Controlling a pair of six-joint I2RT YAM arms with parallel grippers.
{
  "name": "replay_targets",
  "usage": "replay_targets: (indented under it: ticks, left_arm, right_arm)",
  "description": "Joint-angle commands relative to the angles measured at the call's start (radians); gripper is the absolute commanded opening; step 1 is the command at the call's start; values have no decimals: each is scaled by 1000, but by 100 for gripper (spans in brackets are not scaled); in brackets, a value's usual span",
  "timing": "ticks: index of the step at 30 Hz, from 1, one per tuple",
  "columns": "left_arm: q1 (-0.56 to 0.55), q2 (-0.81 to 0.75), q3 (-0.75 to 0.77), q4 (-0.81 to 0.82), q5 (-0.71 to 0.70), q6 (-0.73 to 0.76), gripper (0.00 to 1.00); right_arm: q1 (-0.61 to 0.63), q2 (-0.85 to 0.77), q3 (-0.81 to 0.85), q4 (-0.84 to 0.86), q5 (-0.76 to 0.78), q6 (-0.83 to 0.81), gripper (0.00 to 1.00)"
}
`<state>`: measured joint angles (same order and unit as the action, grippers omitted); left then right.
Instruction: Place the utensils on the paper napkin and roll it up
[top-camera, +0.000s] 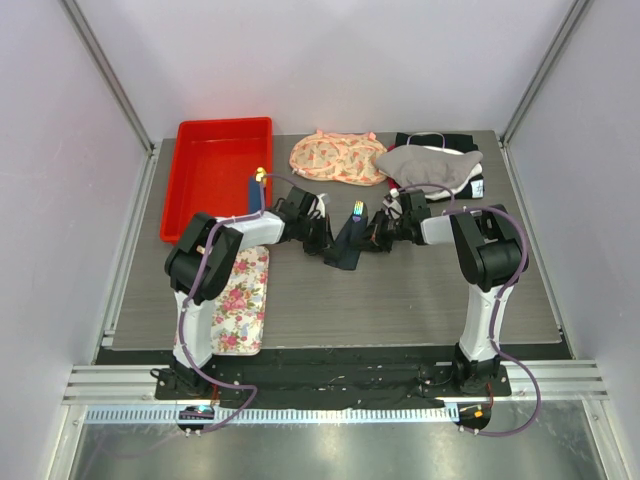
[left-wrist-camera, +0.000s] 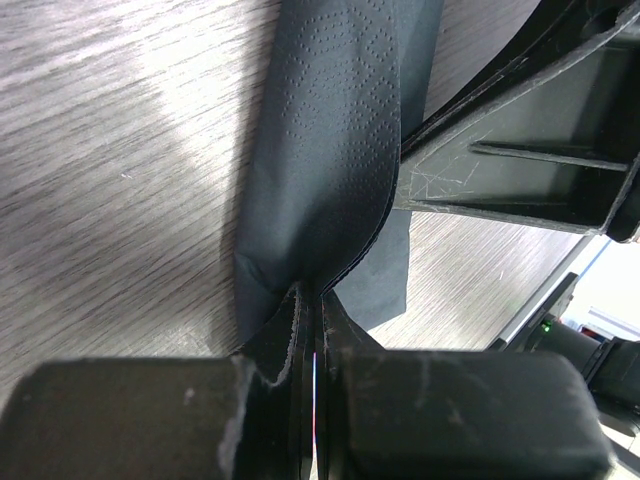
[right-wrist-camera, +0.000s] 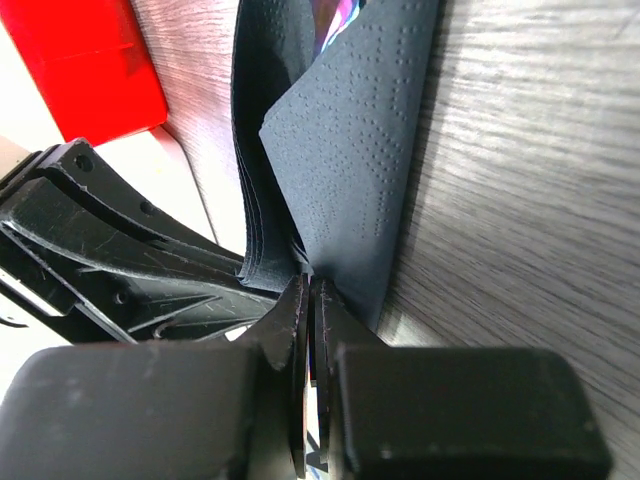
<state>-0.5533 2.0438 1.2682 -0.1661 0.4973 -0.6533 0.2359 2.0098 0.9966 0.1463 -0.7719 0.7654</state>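
Folded sheet held between two arms. The left pincer (left-wrist-camera: 310, 305) is pressed together on a gathered edge of the paper napkin (left-wrist-camera: 320, 160), which rises folded just ahead of its tips. The right pincer (right-wrist-camera: 308, 290) pinches the opposite edge, with layers stacked directly ahead. A rainbow-sheened utensil tip (top-camera: 357, 210) shows between the two pincers, above the fold. Risks: opposed pulling could tear the thin paper, or the loose fold could open and spill its contents onto the table (left-wrist-camera: 110, 150).
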Motion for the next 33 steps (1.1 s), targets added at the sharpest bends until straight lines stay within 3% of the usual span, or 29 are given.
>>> replay_targets:
  ticks: [1,18,33]
  left_arm:
    - [4,-39,26,-35,-45,-14,0]
    - [-28,-93,16,138,116,-192,0]
    - [-54,22,-108,534,239,-355,0]
  right_arm:
    - [8,43,5,-97,126,-74,1]
    - [23,50,7,-123,181,-89,1]
    - [22,49,4,-117,180,-84,1]
